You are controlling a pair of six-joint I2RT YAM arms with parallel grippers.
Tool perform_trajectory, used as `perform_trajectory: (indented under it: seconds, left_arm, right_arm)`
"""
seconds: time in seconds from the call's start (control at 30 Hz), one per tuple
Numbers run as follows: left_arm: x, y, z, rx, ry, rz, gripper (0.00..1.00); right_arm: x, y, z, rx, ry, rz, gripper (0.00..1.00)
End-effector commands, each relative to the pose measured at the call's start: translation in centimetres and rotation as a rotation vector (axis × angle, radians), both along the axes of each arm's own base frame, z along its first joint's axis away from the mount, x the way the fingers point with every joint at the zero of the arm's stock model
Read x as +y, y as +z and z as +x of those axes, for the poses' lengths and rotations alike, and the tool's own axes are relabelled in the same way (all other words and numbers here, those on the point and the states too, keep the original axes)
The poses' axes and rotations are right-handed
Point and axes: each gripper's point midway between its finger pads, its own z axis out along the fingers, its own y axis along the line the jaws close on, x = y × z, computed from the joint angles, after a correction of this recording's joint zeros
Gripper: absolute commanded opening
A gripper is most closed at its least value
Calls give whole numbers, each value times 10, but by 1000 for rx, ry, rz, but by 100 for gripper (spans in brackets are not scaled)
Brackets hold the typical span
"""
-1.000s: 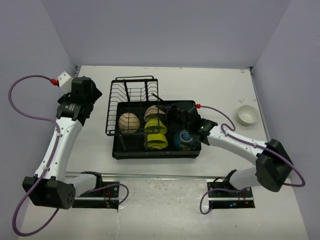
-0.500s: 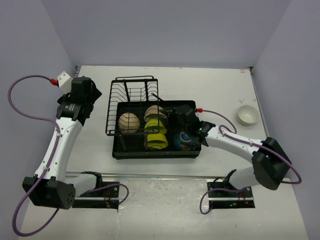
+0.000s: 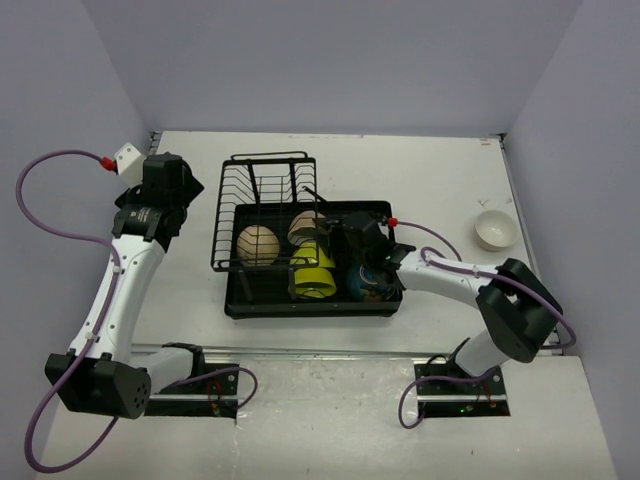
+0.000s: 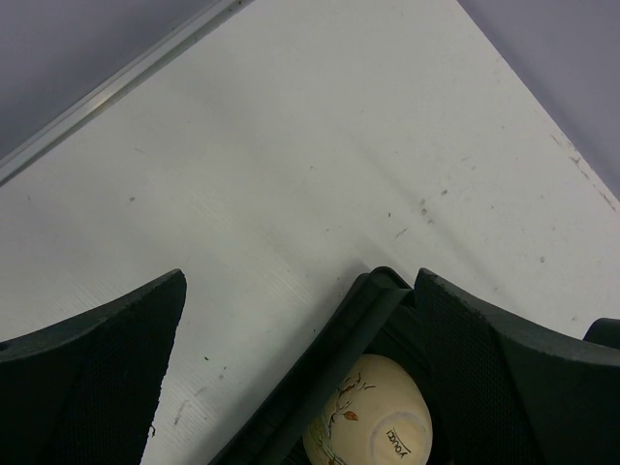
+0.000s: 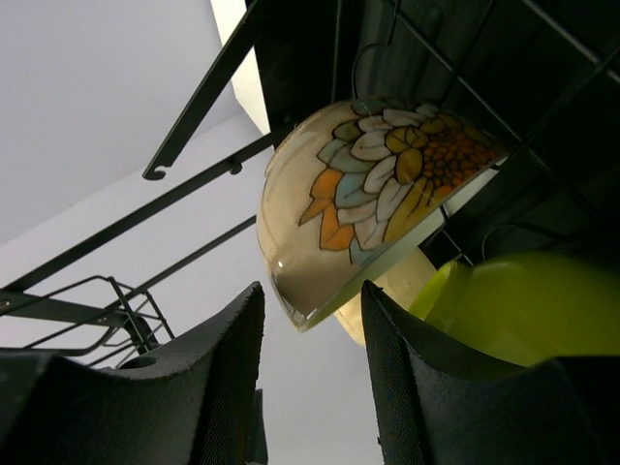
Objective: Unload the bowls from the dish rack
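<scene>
The black dish rack (image 3: 240,300) stands mid-table. It holds a tan bowl (image 3: 258,245), a second tan bowl with a flower pattern (image 3: 306,225), two lime-green bowls (image 3: 313,276) and a blue bowl (image 3: 372,285), which my right arm partly hides. A cream-white bowl (image 3: 494,230) sits on the table at the right. My right gripper (image 3: 343,238) is open inside the rack. In the right wrist view its fingers (image 5: 312,302) straddle the rim of the flower-patterned bowl (image 5: 373,184), with a green bowl (image 5: 528,310) beside it. My left gripper (image 3: 166,188) is open and empty, left of the rack.
The left wrist view (image 4: 300,281) shows the rack's corner (image 4: 339,358) and the tan bowl (image 4: 373,418) below the open fingers, with bare table beyond. The rack's upright wires (image 3: 262,182) rise at the back left. Walls close in the table on three sides.
My right gripper has moved down in the rack, at the flower-patterned tan bowl. The left arm has not moved.
</scene>
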Motion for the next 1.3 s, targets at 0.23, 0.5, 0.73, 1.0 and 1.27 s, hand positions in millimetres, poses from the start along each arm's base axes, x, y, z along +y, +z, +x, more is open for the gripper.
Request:
perform_trajectory:
  seconds: [0.23,0.5,0.73,1.0,1.27]
  left_arm:
    - [2,15,3,-43,8,-4,100]
    - [2,15,5,-43,3,-3,100]
    - [0,15,10,-42,-3,-5,100]
    - [0,7,12,-30,-4,-5,100]
    - [-2,-3,16,-21,-9,-13,100]
  right_arm:
    - [2,1,19,24,-120,94,38]
    - [-6,-4,26,41,-143,90,5]
    - [-9,-5,30,33,-142,105,0]
    - [-7,-8,30,-55,-120,210,0]
    - [-16,4,30,-176,-141,282,0]
